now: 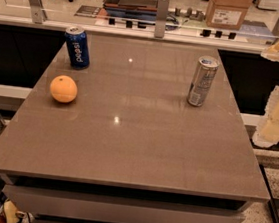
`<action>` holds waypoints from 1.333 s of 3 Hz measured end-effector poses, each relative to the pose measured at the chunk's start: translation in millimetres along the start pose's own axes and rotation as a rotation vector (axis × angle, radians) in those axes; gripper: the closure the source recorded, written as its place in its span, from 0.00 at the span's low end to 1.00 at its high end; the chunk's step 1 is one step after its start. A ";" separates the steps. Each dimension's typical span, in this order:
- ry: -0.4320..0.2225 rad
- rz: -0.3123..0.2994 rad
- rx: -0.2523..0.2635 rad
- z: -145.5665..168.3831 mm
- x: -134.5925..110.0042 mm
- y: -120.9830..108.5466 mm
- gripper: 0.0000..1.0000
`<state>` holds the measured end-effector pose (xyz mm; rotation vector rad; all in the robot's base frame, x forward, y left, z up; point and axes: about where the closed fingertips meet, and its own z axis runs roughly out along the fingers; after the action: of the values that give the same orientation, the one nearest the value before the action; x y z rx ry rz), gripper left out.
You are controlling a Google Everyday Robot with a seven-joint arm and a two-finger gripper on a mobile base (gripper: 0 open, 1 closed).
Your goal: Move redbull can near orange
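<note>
The redbull can [202, 81], slim and silver-grey with a shiny top, stands upright on the right back part of the grey table [140, 149]. The orange [63, 89] lies on the left side of the table, far from the can. My gripper [275, 124] shows as pale cream parts at the right edge of the camera view, beyond the table's right edge, to the right of the redbull can and apart from it. It holds nothing that I can see.
A dark blue Pepsi can [77, 47] stands upright at the back left, just behind the orange. A glass barrier with metal posts [162, 15] runs along the table's far edge. Cardboard boxes [228, 10] sit beyond it.
</note>
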<state>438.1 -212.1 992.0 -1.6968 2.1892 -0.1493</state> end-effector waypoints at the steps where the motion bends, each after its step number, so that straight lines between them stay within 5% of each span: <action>1: -0.003 0.002 0.002 -0.3 -0.3 -0.5 0.00; 2: -0.049 0.036 0.009 5.5 1.3 -6.4 0.00; 4: -0.242 0.141 0.019 30.1 -2.9 -31.5 0.00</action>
<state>477.9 -213.7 974.3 -1.4606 2.1081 0.0690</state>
